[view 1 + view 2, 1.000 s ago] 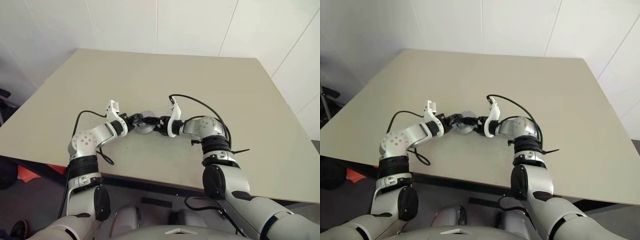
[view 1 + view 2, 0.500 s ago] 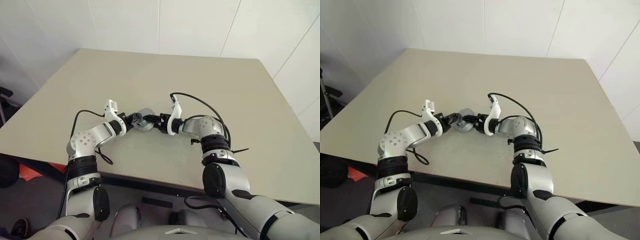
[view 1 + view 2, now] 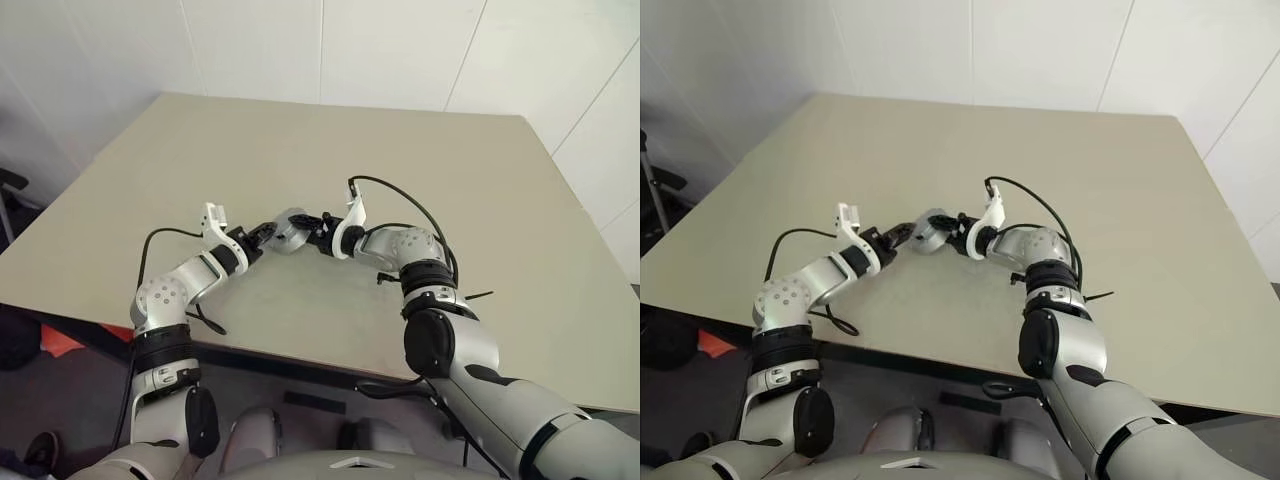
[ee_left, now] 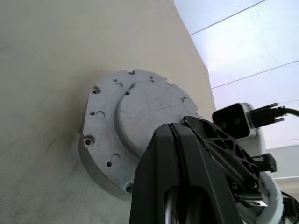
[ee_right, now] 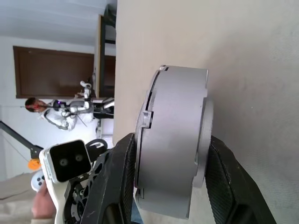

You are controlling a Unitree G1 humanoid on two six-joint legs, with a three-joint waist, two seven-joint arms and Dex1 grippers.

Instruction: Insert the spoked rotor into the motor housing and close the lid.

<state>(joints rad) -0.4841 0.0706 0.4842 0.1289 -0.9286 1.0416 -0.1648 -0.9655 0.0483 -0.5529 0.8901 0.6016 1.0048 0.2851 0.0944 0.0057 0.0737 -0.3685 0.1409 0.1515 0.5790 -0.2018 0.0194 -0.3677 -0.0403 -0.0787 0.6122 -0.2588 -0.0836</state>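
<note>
Left eye view: left gripper [image 3: 266,233] and right gripper [image 3: 312,234] meeting over the beige table [image 3: 480,200], roughly mid-width and nearer the front edge than the back; round grey motor housing [image 3: 290,231] held up between them, clear of the tabletop. Right eye view: same arrangement, housing at the tips of both grippers, black cable [image 3: 1035,205] looping over the right wrist. Left wrist view: black fingers [image 4: 180,172] pressed together, no gap, tips lying against the rim of the housing's flat grey face with its ring of small holes; other arm's camera block [image 4: 233,120] just behind. Right wrist view: fingers [image 5: 119,182] spread partway, clamped on the housing's two flat faces, housing seen edge-on with a seam round its side. Person's hand [image 5: 46,203] low in the background of that view.
</note>
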